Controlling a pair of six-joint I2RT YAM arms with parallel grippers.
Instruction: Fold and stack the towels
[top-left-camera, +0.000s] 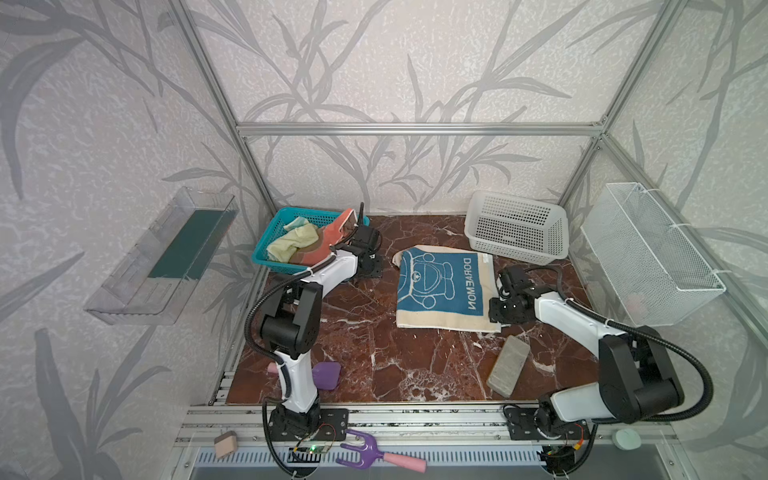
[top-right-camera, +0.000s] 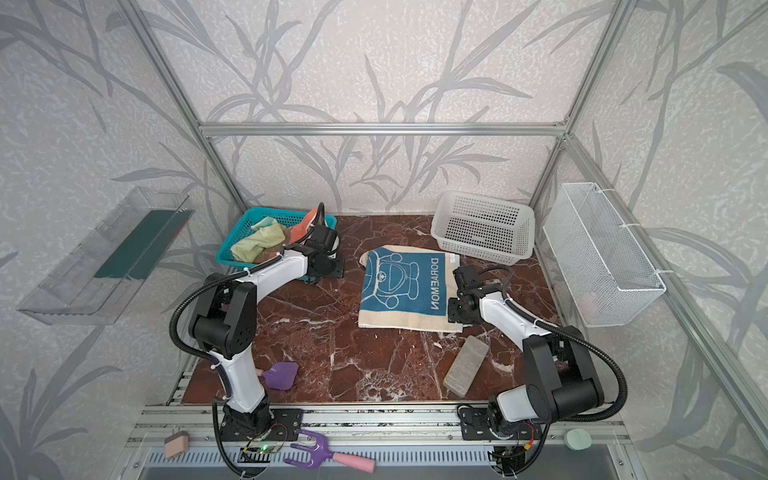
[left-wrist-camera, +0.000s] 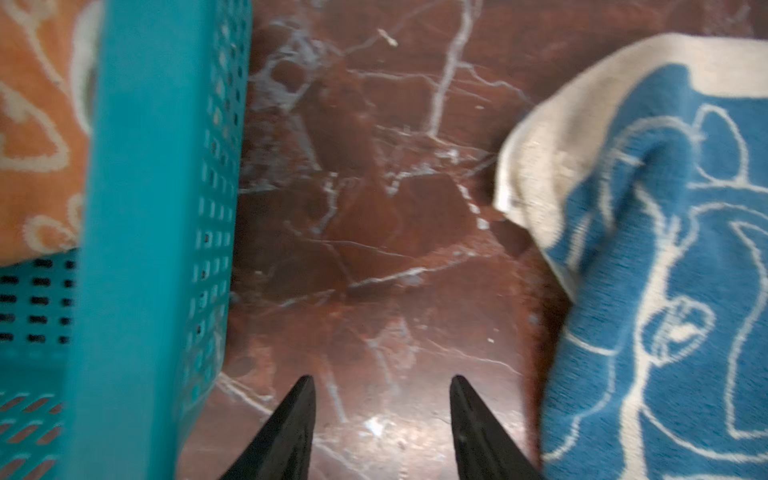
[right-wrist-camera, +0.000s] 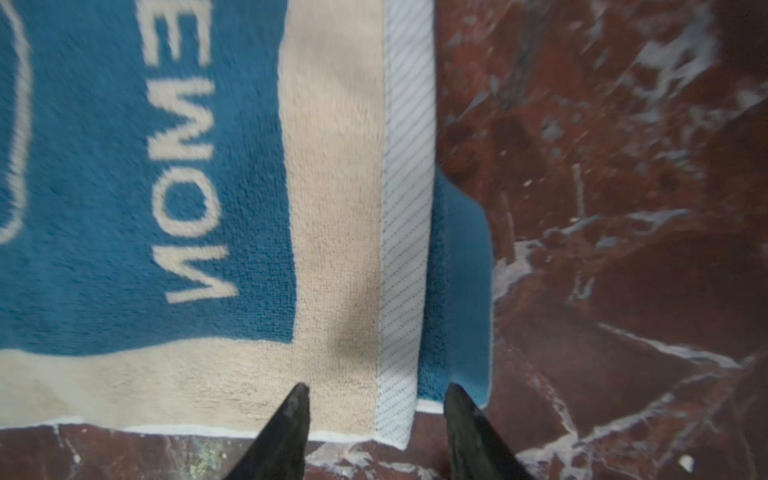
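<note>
Blue-and-cream towel (top-left-camera: 446, 289) flat, right wrist view shows blue underlayer (right-wrist-camera: 457, 291), apparently folded

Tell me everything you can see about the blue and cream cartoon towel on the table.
The blue-and-cream terry towel lies on the red-brown marble tabletop, seemingly folded: a blue under-layer peeks past its striped white hem. It shows a cream-outlined cartoon cat and mirrored lettering. Its far left corner is rumpled. The right gripper, fingers apart, hangs over its near right corner.
</note>
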